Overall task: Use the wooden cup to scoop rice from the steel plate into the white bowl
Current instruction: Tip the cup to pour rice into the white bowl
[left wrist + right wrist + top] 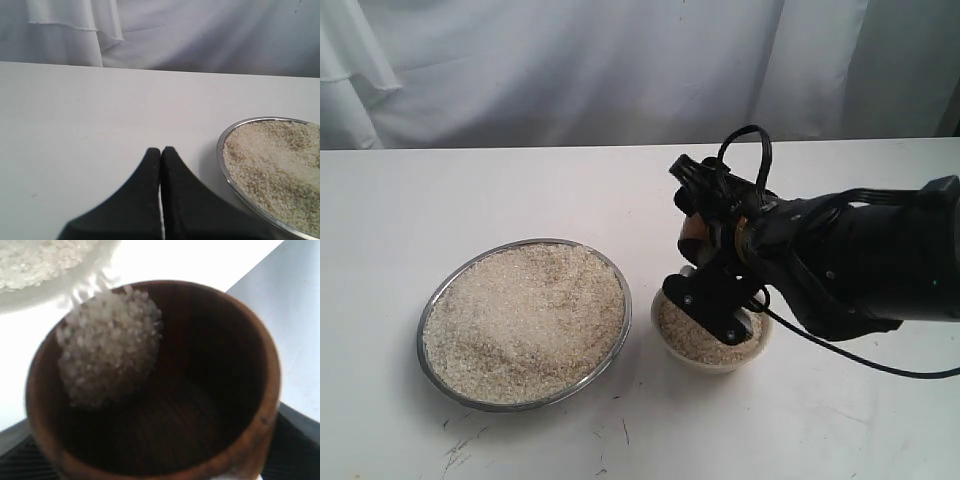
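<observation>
The steel plate (pixel 423 340) lies left of centre, full of rice (pixel 525 320). To its right the white bowl (pixel 722 366) holds a layer of rice (pixel 692 338). My right gripper (pixel 702 242) is shut on the wooden cup (pixel 692 232), which is tipped directly above the bowl. In the right wrist view a clump of rice (pixel 107 350) slides out over the edge of the cup (pixel 267 390) toward the bowl (pixel 55 292). My left gripper (pixel 161 150) is shut with nothing in it, well above the table beside the plate (pixel 223 150); the exterior view does not show it.
A white curtain (pixel 620 60) hangs behind the white table (pixel 520 190). The right arm's black body and cable (pixel 860 260) stretch across the right side of the table, above the bowl.
</observation>
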Controlling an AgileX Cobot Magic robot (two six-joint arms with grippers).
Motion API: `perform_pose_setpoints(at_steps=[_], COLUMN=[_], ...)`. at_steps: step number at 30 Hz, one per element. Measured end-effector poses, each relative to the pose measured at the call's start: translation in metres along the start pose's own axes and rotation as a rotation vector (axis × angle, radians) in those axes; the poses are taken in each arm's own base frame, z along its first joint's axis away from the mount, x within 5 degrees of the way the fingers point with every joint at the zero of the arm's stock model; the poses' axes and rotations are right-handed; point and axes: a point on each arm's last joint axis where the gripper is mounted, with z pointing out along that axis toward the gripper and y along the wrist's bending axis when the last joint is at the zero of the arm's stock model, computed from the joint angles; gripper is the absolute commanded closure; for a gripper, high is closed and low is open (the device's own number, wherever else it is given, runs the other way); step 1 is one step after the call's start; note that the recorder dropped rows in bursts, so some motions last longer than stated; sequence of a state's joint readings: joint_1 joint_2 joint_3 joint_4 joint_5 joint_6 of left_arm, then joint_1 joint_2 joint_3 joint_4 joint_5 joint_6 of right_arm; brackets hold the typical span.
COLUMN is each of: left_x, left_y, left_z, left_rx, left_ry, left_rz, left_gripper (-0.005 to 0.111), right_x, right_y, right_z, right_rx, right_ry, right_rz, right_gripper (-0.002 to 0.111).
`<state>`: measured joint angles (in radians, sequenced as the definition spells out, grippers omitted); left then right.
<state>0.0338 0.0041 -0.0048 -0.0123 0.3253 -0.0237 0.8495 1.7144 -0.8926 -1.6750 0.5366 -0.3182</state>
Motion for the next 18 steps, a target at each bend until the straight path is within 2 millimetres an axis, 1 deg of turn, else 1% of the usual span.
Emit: perform_pose_setpoints(at_steps=[6, 9, 13, 18], left_x=[0.000, 0.000, 0.000, 0.000], left_y=[0.000, 0.000, 0.000, 0.000], left_z=[0.000, 0.000, 0.000, 0.000], left_rx=[0.000, 0.000, 0.000, 0.000], left_ry=[0.000, 0.000, 0.000, 0.000], left_rz=[0.000, 0.000, 0.000, 0.000], left_gripper=[0.107, 0.107, 0.107, 0.107], right_x=[-0.006, -0.008, -0.012, -0.014], right_y=[0.013, 0.019, 0.021, 0.019], right_z=[-0.001, -0.001, -0.002, -0.004], right_rx=[-0.023, -0.035, -0.038, -0.032], right_ry=[0.007, 0.003, -0.005, 0.009], right_rz=[-0.065, -0.065, -0.062, -0.077], right_gripper=[0.108, 0.108, 0.108, 0.108])
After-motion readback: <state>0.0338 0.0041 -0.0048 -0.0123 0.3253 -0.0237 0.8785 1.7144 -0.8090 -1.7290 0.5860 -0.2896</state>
